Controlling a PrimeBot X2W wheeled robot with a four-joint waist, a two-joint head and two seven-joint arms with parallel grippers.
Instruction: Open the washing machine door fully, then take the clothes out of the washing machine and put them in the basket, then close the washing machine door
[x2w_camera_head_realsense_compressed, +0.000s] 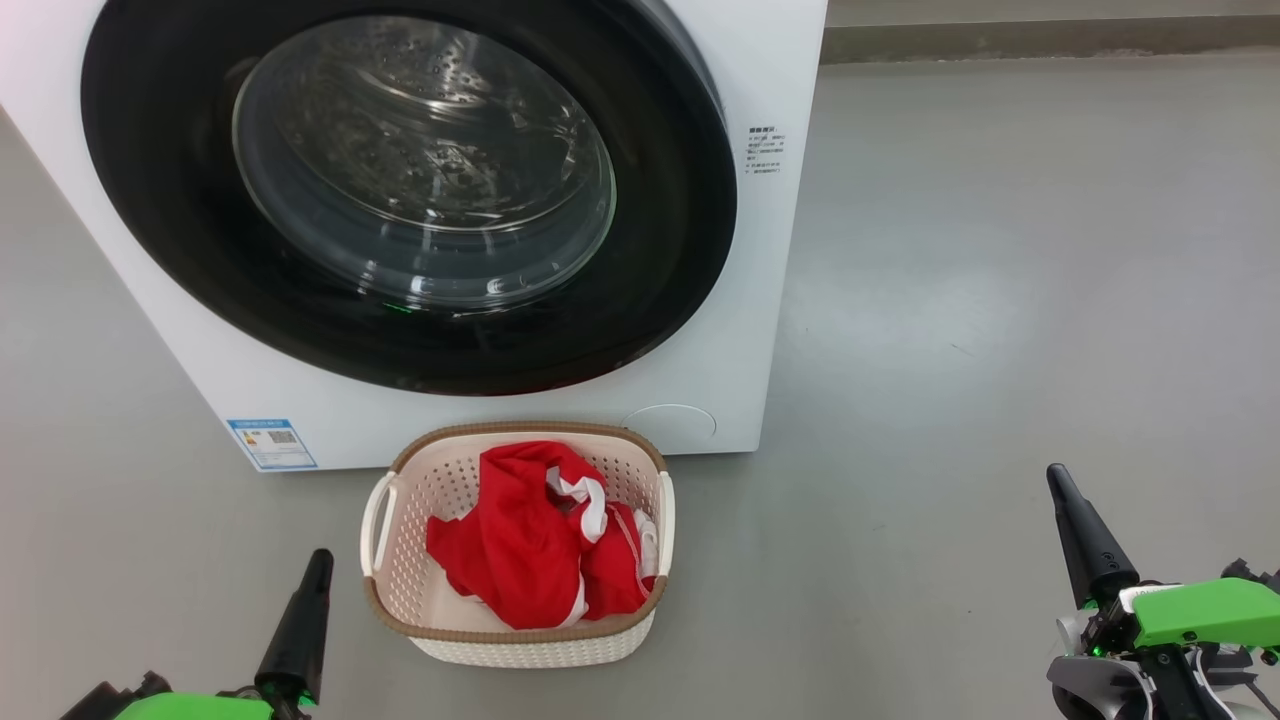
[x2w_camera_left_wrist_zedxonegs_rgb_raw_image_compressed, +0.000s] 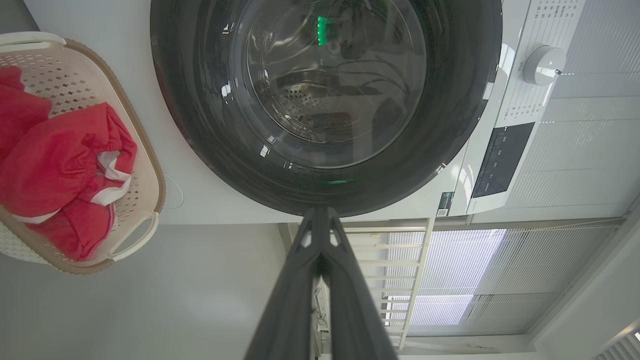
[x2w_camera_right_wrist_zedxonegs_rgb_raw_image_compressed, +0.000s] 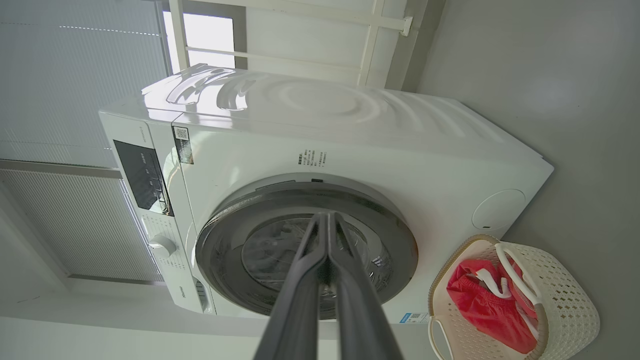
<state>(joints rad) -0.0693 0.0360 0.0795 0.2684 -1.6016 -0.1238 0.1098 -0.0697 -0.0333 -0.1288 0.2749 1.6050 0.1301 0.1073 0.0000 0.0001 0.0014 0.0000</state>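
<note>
The washing machine door (x2w_camera_head_realsense_compressed: 410, 190) lies shut against the machine's front and takes up the upper left of the head view. Its glossy black ring surrounds a bulging glass window, and the perforated steel drum (x2w_camera_head_realsense_compressed: 400, 110) shows through the glass. The red clothes (x2w_camera_head_realsense_compressed: 530, 550) with white trim are heaped inside the basket (x2w_camera_head_realsense_compressed: 440, 485), at the lower centre of that view. The basket stands on the grey floor (x2w_camera_head_realsense_compressed: 1000, 300), just in front of the white washing machine (x2w_camera_head_realsense_compressed: 770, 250). A blue label sticker (x2w_camera_head_realsense_compressed: 272, 443) sits on the machine's lower front, to the upper left of the basket. A round cover (x2w_camera_head_realsense_compressed: 668, 422) sits to its upper right.

The left gripper (x2w_camera_head_realsense_compressed: 316, 570) is at the lower left, beside the basket and apart from it. Its fingers are pressed together on nothing. The right gripper (x2w_camera_head_realsense_compressed: 1062, 490) is at the lower right, well apart from the basket, also pinched closed and empty.

In the left wrist view the closed fingertips (x2w_camera_left_wrist_zedxonegs_rgb_raw_image_compressed: 320, 220) point at the door's lower rim, with the clothes (x2w_camera_left_wrist_zedxonegs_rgb_raw_image_compressed: 55, 160) at the left edge and a white control knob (x2w_camera_left_wrist_zedxonegs_rgb_raw_image_compressed: 542, 65) at the upper right. In the right wrist view the joined fingertips (x2w_camera_right_wrist_zedxonegs_rgb_raw_image_compressed: 327, 222) overlap the door (x2w_camera_right_wrist_zedxonegs_rgb_raw_image_compressed: 270, 255), with the basket (x2w_camera_right_wrist_zedxonegs_rgb_raw_image_compressed: 565, 300) at the lower right.
</note>
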